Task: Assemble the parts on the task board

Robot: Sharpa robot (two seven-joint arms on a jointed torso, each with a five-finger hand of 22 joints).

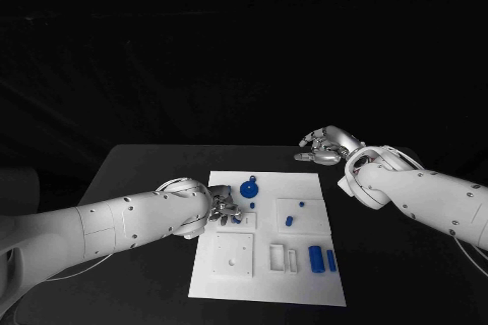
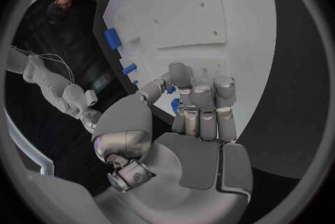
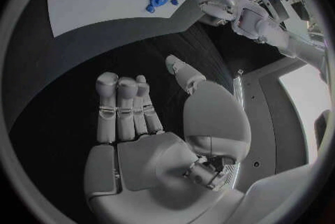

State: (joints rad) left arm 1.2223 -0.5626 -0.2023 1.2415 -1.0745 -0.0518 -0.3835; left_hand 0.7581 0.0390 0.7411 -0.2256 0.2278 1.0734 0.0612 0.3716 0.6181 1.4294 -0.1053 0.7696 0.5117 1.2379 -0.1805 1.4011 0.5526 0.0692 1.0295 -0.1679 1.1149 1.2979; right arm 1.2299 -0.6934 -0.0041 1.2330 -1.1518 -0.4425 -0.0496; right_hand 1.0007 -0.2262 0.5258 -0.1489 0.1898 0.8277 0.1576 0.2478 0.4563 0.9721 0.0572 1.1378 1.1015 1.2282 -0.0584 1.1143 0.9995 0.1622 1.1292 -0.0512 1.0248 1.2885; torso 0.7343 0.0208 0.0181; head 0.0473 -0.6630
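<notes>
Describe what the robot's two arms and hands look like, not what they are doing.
Both arms are smooth white shells dotted with small dark screw holes. The left arm is bulky and rounded; the right arm has a white loop-shaped guard near its wrist. The left hand and right hand are silver-grey metal with segmented fingers and rounded palm housings.

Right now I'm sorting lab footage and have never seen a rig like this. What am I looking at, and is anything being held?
It is a robot with two white arms at a black table. One picture looks down from its head; the two round ones come from cameras at its wrists. A white board lies on the table with small blue parts, such as a round blue piece. The left robot hand pinches a small blue part over the board. The right robot hand hangs beyond the board, holding nothing.
</notes>
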